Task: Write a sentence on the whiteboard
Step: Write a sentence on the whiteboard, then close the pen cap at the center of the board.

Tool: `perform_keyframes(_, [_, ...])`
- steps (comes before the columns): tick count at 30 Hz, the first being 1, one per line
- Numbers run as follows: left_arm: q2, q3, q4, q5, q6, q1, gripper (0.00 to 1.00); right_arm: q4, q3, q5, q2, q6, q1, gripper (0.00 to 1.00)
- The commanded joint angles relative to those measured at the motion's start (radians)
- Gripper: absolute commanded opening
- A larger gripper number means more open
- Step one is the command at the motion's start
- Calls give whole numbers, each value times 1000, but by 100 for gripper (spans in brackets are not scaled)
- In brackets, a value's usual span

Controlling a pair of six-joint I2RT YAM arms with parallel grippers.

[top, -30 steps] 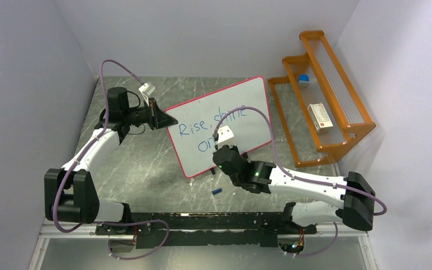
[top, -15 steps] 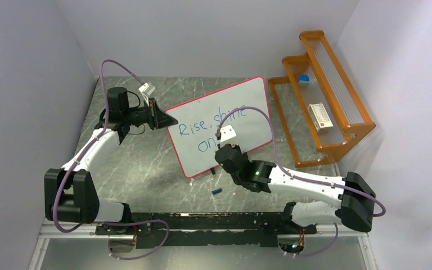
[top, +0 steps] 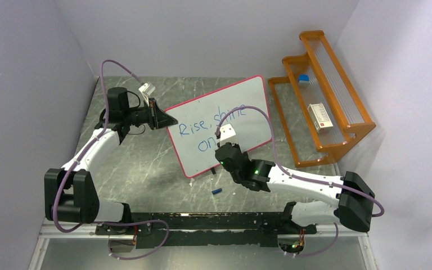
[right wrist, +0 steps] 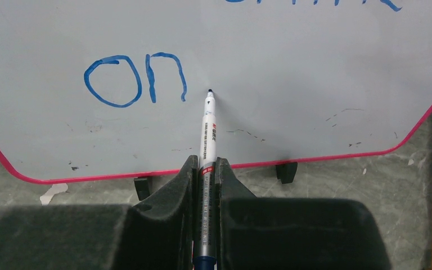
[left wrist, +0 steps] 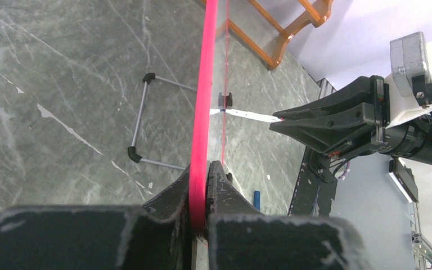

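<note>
The large white whiteboard (top: 253, 97) with rounded corners and a thin pink-red frame was seen propped on the grey marbled table (top: 140, 169), steadied at its left edge by the left gripper (left wrist: 205, 171), whose jaws were clamped shut on the frame. The blue handwritten sentence (top: 191, 129) was laid out across two lines, the lower one ending in "on". The right gripper (right wrist: 205, 166) was closed around a slim white-barrelled marker (right wrist: 208, 126), whose dark tip was brought just to the right of the "n"; whether it was pressed against the surface could not be told. Over the preceding second the right arm had been eased only slightly nearer the board, while the board and the left arm were left unmoved, and no fresh stroke had been added. The writing was judged all but finished, with at most a closing full stop still to be placed.
</note>
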State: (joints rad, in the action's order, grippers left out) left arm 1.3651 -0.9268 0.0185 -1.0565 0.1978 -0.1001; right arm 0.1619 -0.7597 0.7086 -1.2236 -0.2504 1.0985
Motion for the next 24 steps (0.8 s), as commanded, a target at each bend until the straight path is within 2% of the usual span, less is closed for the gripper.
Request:
perform_keyframes(1, [13, 17, 103, 137, -119, -21, 5, -45, 14, -16, -5, -3, -17, 0])
perform_keyframes(10, [7, 2, 104, 147, -109, -21, 5, 29, 11, -41, 136, 1, -17, 0])
perform_keyframes(19, [-25, -35, 86, 157, -50, -20, 28, 127, 11, -40, 312, 19, -16, 0])
perform_keyframes(24, [-76, -50, 88, 177, -5, -21, 45, 177, 9, -10, 392, 32, -17, 0])
